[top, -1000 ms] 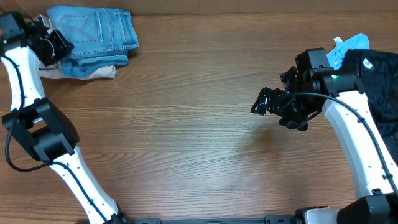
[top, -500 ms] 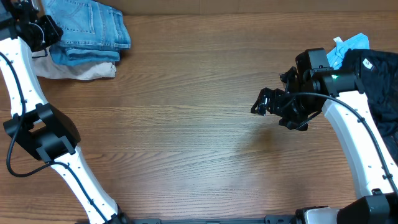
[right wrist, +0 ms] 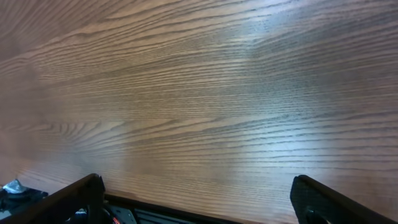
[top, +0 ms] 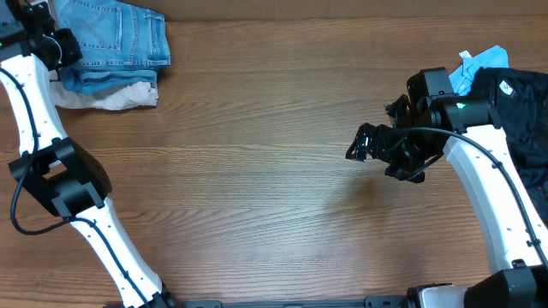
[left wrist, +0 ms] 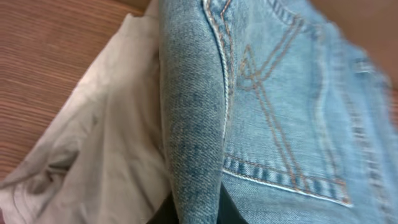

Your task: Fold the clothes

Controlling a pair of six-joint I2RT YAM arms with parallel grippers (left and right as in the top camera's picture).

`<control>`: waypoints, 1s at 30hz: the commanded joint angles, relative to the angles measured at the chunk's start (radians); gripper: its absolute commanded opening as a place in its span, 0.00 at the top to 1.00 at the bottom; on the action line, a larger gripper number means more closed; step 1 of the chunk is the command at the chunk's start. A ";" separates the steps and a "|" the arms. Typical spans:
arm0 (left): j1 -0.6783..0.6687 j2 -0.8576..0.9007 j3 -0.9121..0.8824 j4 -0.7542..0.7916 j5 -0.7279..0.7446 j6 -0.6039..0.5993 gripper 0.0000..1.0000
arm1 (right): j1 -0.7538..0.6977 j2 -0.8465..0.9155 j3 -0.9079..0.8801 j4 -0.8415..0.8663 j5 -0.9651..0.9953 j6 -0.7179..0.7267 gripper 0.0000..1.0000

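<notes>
Blue denim sits far up at 11 o'clock on the table (top: 257, 171). These are the jeans (top: 116, 38). They look folded into a thick, short bundle, and part of the bundle lies on top of the cream trousers (top: 107, 96). So I think the folding is nearly done. What looks left is to let go, and maybe pat the bundle flat.

The left gripper (top: 58, 47) is at the 9 o'clock edge of the jeans. It is pinched tight on a folded edge of the denim. The right gripper (top: 364, 144) hangs over bare wood at 3 o'clock, well apart from the jeans. Its fingers (right wrist: 74, 193) are spread wide and hold nothing.

The top view shows both arms, and a black heap (top: 522, 103) with a small blue cloth (top: 484, 62) at 2 o'clock. The wrist views do not show that. The left wrist view shows the orange stitching and a back pocket up close, with the fold running down between the dark finger tips. The right wrist view shows only wood.
</notes>
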 commanded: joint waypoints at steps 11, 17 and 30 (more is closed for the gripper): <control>0.008 0.044 0.039 0.086 -0.151 0.044 0.36 | -0.006 -0.003 0.019 -0.013 0.010 -0.003 0.00; 0.006 -0.031 0.042 0.079 -0.149 -0.003 0.37 | -0.006 -0.003 0.019 -0.016 0.010 -0.003 0.00; -0.004 -0.180 0.040 0.089 -0.063 0.008 0.96 | -0.006 -0.003 0.019 0.001 0.011 -0.004 0.00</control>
